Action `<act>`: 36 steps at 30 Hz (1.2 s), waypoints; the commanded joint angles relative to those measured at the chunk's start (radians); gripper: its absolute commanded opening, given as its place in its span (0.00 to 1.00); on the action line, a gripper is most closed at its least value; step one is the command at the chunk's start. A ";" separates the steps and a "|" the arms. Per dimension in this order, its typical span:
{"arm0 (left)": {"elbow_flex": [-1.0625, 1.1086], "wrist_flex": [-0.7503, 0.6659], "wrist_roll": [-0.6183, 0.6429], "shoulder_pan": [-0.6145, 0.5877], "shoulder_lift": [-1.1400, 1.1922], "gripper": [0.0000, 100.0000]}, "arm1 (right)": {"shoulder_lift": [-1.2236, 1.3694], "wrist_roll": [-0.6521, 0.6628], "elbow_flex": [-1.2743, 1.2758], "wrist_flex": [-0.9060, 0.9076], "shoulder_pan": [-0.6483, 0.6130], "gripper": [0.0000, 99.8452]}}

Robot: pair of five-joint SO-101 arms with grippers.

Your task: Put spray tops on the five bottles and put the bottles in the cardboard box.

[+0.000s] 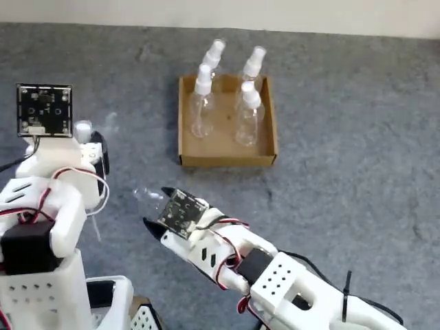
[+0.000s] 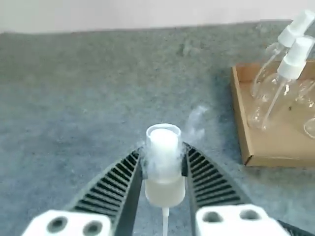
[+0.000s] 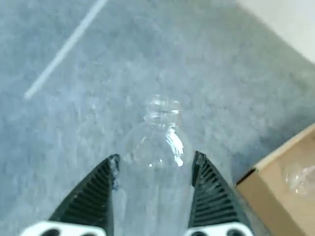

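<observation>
Left jaws clamp a spray top (image 2: 164, 152) — right jaws, a bottle (image 3: 156, 157).

bottle (image 3: 156, 152): base cut off | cardboard box (image 2: 275, 145): partly cut off | spray top (image 2: 164, 157): tube cut off

The table (image 1: 357, 137) wears a grey, matt, rough cloth (felt-like). The box (image 1: 227, 160) is plain matt brown cardboard. The bottle (image 3: 157, 152) is clear, glossy, smooth plastic; the top (image 2: 165, 189) is white plastic under a clear cap. The fingers (image 2: 115, 189) are matt black ribbed plastic.
</observation>
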 commanded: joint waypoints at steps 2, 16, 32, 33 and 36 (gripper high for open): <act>0.105 -0.075 0.015 0.047 -0.133 0.00 | 0.002 -0.008 0.039 -0.087 -0.007 0.00; 0.065 -0.153 0.206 0.180 -0.297 0.00 | -0.229 -0.012 0.180 -0.081 -0.012 0.00; 0.248 -0.445 0.224 0.254 -0.294 0.00 | -0.242 -0.012 0.196 -0.081 -0.007 0.00; 0.259 -0.448 0.224 0.254 -0.294 0.00 | -0.242 -0.012 0.196 -0.081 -0.007 0.00; 0.285 -0.448 0.224 0.254 -0.294 0.00 | -0.242 -0.012 0.196 -0.081 -0.005 0.00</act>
